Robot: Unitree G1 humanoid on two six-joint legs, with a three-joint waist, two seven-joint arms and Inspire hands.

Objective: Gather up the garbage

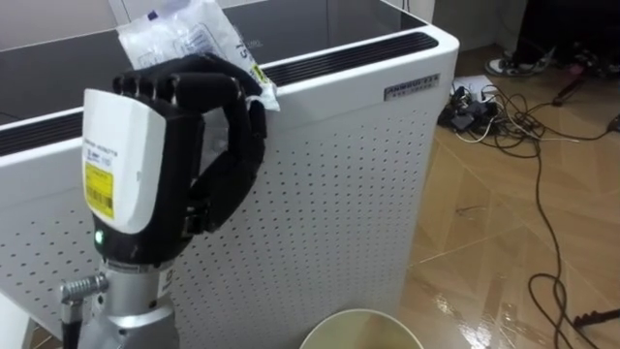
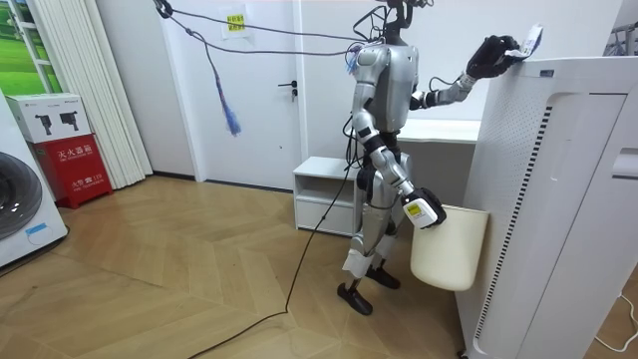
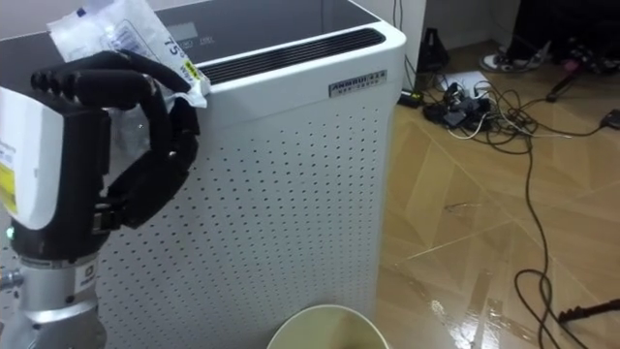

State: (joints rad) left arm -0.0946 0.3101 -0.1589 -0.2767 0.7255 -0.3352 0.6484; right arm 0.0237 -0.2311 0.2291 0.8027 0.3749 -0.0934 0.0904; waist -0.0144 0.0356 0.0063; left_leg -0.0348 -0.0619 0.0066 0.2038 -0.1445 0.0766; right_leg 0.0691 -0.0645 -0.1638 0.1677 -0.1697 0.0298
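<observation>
Holding the crinkly wrapper (image 1: 184, 34) at the upper left, the left hand (image 1: 208, 136) had its fingers curled around it, atop the white machine (image 1: 339, 174); the bin (image 1: 360, 332) sat straight below, bottom centre.

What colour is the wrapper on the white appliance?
The wrapper is whitish clear with dark print; left eye view shows it best.

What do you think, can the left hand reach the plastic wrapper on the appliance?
Likely yes: the left hand is at the plastic wrapper on the white appliance, fingers curled over it, nothing between.
</observation>
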